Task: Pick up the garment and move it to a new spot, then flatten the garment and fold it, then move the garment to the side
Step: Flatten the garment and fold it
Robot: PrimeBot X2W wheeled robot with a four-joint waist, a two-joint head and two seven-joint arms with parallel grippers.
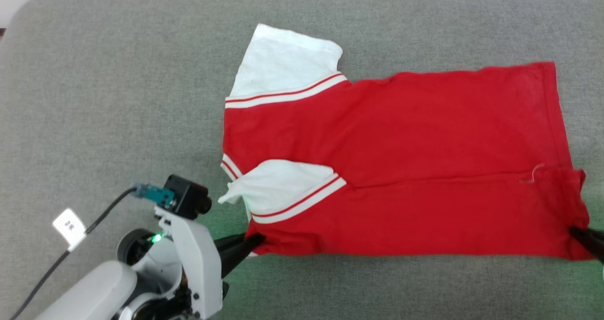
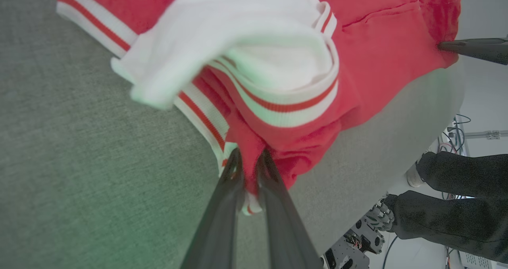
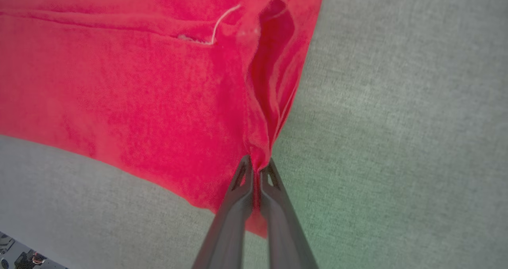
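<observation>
Currently, one garment [image 1: 401, 136] is lying with its near side folded lengthwise over its body on the grey padded surface [image 1: 118, 98], with its sleeve end pointing to the robot's left and its hem to the right. It is showing as a red jersey body with two white sleeves. The far sleeve [image 1: 283, 65] is lying open on the surface. The near sleeve [image 1: 278, 183] is lying folded over onto the red body. Each sleeve is carrying one band of red-and-white striped trim. The edge of the folded-over near side is running lengthwise along the body, and one loose pale thread [image 1: 535, 172] is sitting near the hem.

Two grippers are engaging the garment's near edge, one at each end. The left gripper [image 1: 257, 239] is pinching the near corner at the sleeve end, its fingers nearly together with red fabric between them. The right gripper [image 1: 573, 230] is pinching the near hem corner in the same way, with the cloth bunching into a ridge above its fingertips.
</observation>
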